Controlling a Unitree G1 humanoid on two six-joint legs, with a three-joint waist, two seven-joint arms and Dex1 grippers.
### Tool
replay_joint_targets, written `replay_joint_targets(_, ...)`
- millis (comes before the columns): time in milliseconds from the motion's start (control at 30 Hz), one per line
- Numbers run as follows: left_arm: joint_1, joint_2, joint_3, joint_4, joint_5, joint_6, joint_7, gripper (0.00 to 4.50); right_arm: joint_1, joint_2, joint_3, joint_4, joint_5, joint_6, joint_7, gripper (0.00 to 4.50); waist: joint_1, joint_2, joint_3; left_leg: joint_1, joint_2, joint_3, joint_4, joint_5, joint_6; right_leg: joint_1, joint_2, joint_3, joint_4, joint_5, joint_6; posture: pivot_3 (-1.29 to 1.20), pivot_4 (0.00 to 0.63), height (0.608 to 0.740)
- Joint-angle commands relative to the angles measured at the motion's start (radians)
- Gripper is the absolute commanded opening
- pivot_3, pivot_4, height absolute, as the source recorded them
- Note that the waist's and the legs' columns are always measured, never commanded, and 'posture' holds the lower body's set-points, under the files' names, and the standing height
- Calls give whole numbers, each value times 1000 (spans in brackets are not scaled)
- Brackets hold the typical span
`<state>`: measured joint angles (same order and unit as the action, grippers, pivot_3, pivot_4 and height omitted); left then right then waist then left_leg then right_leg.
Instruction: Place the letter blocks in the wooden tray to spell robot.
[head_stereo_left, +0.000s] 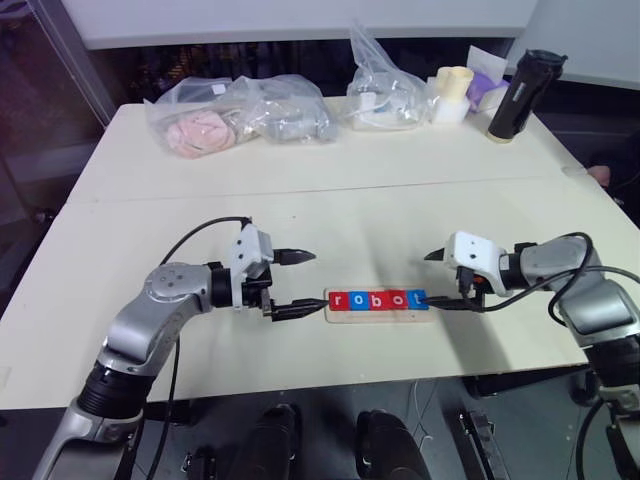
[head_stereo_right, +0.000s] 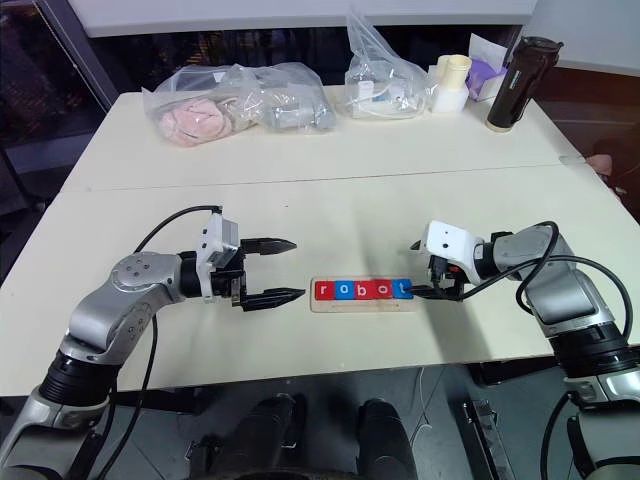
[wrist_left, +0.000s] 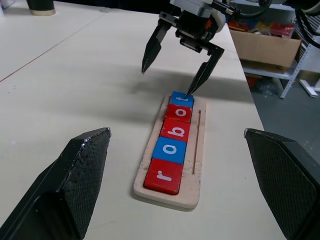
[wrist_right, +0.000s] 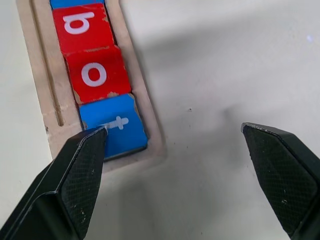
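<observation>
The tray (head_stereo_left: 378, 312) lies on the counter (head_stereo_left: 330, 200), all five blocks (wrist_left: 172, 142) seated and reading "robot". The right end effector (head_stereo_left: 444, 279) stands wide, one finger at the t block (wrist_right: 114, 131); the left end effector (head_stereo_left: 297, 284) stands wide off the tray's r end. The spelling looks finished; next the right should lift clear without nudging the t.

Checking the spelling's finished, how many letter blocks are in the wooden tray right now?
5, in one row in the wooden tray: red r nearest the left gripper, then blue o, red b, red o, and blue t under a finger of the right gripper.
</observation>
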<state>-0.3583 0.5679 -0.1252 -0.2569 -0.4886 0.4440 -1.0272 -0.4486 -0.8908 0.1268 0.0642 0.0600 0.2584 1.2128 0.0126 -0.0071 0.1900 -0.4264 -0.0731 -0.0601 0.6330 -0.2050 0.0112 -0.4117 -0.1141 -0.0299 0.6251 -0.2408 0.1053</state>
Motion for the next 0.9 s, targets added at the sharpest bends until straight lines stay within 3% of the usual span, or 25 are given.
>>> replay_joint_targets(33, -7, 4, 20, -27, -9, -15, -3, 4500, 2, -17, -23, -27, 12, -1, -3, 4417, 0, 0, 0, 0, 0, 0, 0, 0, 0, 0, 0, 0, 0, 0, 0, 0, 150, 725)
replay_joint_targets(333, 5, 12, 32, -42, -12, 10, 19, 4500, 63, -58, -118, -115, 70, 66, -31, 4417, 1, 0, 0, 0, 0, 0, 0, 0, 0, 0, 0, 0, 0, 0, 0, 0, 150, 725)
replay_joint_targets(600, 109, 47, 76, -111, -25, 54, 75, 4500, 229, 8, -292, -335, 122, 258, -260, 4417, 1, 0, 0, 0, 0, 0, 0, 0, 0, -1, -1, 2, 1, -1, -1, 0, 150, 725)
replay_joint_targets(900, 193, 82, 110, -176, -56, 92, 87, 4500, 399, 31, -392, -504, 211, 390, -334, 4417, 1, 0, 0, 0, 0, 0, 0, 0, -1, 0, -1, 1, 0, -1, -1, 0, 150, 725)
